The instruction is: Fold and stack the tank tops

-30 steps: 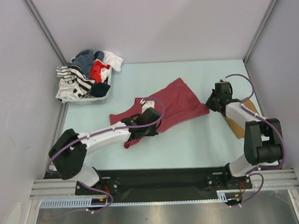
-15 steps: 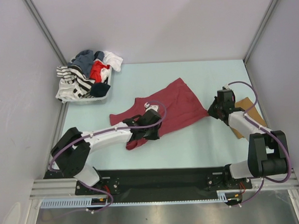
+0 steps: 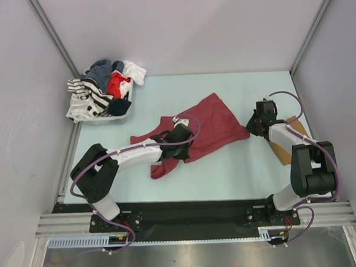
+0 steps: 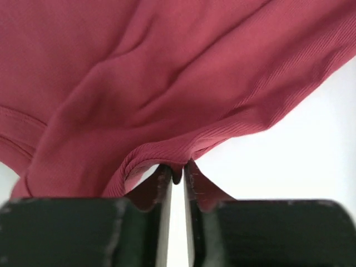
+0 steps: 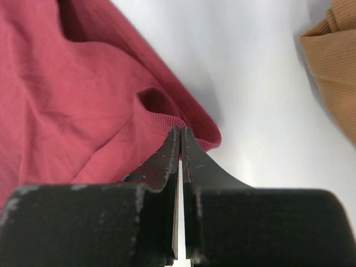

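Maroon tank top [image 3: 216,123] lies crumpled, near and right of the clothes basket [image 3: 115,118]. Left gripper [image 4: 177,169] pinches its hem, jaws nearly together. Right gripper [image 5: 181,133] is clamped on its corner. Tan tank top [image 5: 334,61] lies farther right of the basket.

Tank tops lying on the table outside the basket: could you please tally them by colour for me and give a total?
Maroon red tank top: 1
Tan-brown tank top: 1
Total: 2
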Robot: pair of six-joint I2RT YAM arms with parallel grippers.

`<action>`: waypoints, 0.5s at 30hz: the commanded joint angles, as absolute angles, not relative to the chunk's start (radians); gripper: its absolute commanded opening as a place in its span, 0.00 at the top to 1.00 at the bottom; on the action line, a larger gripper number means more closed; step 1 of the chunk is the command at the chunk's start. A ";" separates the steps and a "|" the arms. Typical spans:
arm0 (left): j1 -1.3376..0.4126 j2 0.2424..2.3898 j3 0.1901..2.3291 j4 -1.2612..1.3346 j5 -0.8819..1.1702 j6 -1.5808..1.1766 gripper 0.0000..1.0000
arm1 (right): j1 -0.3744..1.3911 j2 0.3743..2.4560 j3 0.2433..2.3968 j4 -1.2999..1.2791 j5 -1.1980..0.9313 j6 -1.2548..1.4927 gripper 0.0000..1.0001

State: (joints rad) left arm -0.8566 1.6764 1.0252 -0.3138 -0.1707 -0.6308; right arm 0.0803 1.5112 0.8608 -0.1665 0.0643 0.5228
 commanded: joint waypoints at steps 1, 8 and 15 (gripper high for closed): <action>-0.838 1.675 1.020 -0.252 -0.138 -0.601 0.80 | 0.064 1.552 0.905 -0.163 0.086 0.529 1.00; -0.831 1.700 0.988 -0.187 -0.043 -0.560 0.64 | 0.046 1.632 0.926 -0.132 0.052 0.540 1.00; -0.834 1.713 0.977 -0.169 -0.014 -0.563 0.60 | 0.040 1.648 0.927 -0.127 0.045 0.541 1.00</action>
